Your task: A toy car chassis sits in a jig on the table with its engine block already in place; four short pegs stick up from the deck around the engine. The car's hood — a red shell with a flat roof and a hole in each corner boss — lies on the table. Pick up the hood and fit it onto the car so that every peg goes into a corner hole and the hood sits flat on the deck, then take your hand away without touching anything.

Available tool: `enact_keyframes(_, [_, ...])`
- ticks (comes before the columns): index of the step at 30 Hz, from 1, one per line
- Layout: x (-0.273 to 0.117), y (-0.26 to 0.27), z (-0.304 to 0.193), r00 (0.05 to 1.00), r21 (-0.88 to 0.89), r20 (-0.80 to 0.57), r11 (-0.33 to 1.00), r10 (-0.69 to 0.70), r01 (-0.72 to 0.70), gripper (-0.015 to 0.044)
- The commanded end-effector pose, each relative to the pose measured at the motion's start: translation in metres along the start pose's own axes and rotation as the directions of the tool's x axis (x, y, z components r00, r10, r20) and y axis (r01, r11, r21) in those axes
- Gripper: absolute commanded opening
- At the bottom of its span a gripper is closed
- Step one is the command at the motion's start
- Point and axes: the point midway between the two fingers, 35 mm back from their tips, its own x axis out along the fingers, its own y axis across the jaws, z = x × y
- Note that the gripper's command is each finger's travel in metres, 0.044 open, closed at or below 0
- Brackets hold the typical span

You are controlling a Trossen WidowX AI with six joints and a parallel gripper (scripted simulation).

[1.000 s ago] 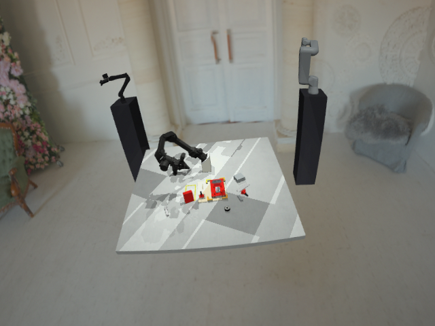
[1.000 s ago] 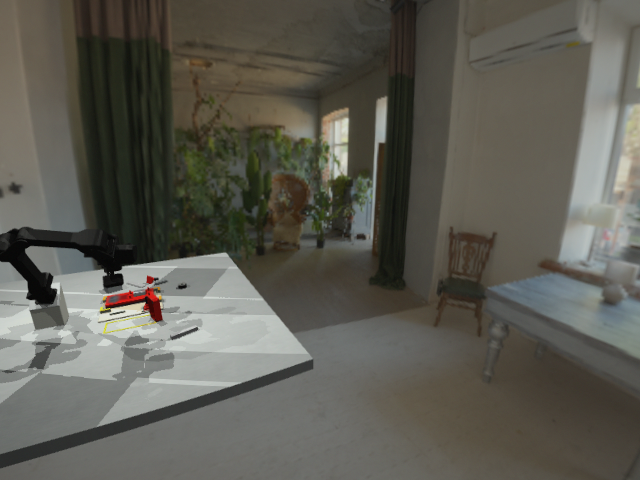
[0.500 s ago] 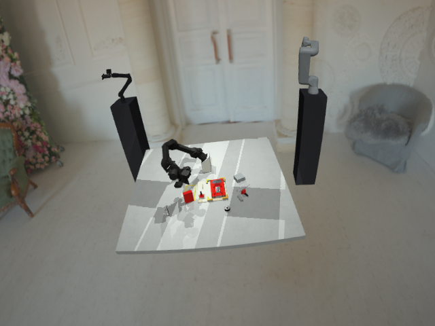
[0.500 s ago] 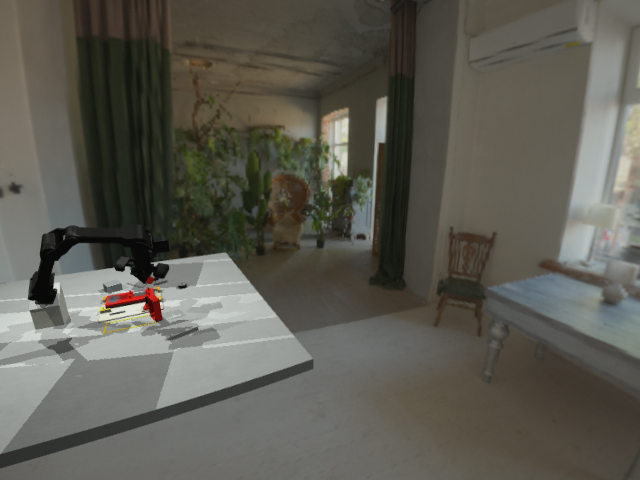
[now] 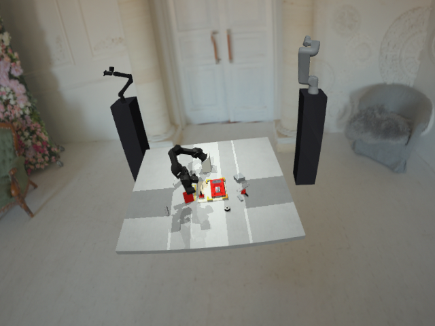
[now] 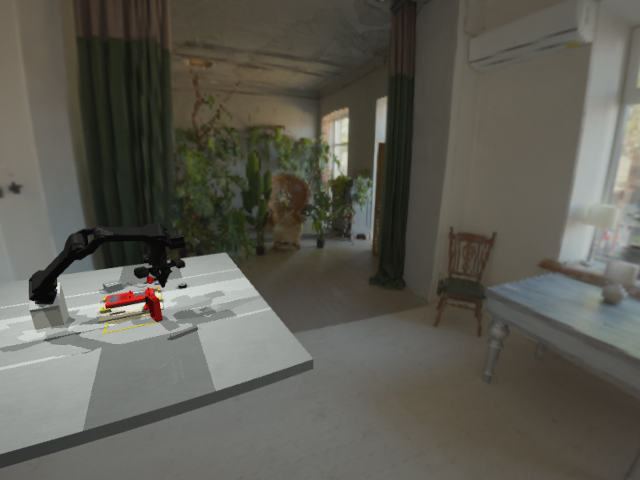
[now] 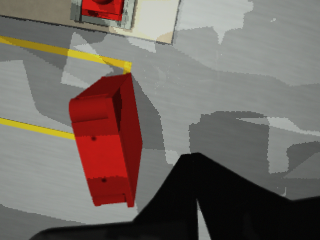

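Observation:
The red hood (image 5: 188, 197) (image 6: 155, 306) (image 7: 97, 155) stands on its side on the table, next to the jig's near end in the exterior view. Two small dark holes show on its narrow upward face in the wrist view. The red chassis (image 5: 213, 193) (image 6: 123, 299) sits in the jig, with the grey engine block (image 5: 217, 189) on it. The pegs are too small to make out. My gripper (image 5: 190, 193) (image 6: 163, 284) (image 7: 190, 162) is shut and empty. It hangs above the table close to the hood, its tips to the hood's right in the wrist view.
A red block with a black knob (image 5: 201, 195) stands beside the chassis. A yellow outline (image 7: 65, 52) runs by the hood. A grey block (image 5: 239, 177) (image 6: 112, 285), a black-and-white wheel (image 5: 227, 208) (image 6: 181, 285), a red-and-black piece (image 5: 243, 191) and a grey bar (image 6: 182, 332) lie around the jig.

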Motion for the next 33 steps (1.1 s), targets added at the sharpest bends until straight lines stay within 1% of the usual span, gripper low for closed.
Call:
enact_keyframes(1, [0.001,-0.001,-0.005,1.0,-0.006,-0.013,1.0,-0.003,0.003,0.0])
enact_keyframes(13, [0.043,-0.001,-0.006,1.0,-0.006,-0.015,1.0,-0.003,0.002,0.0])
enact_keyframes(33, [0.044,0.005,-0.007,1.0,-0.006,-0.015,1.0,-0.002,0.002,0.0])
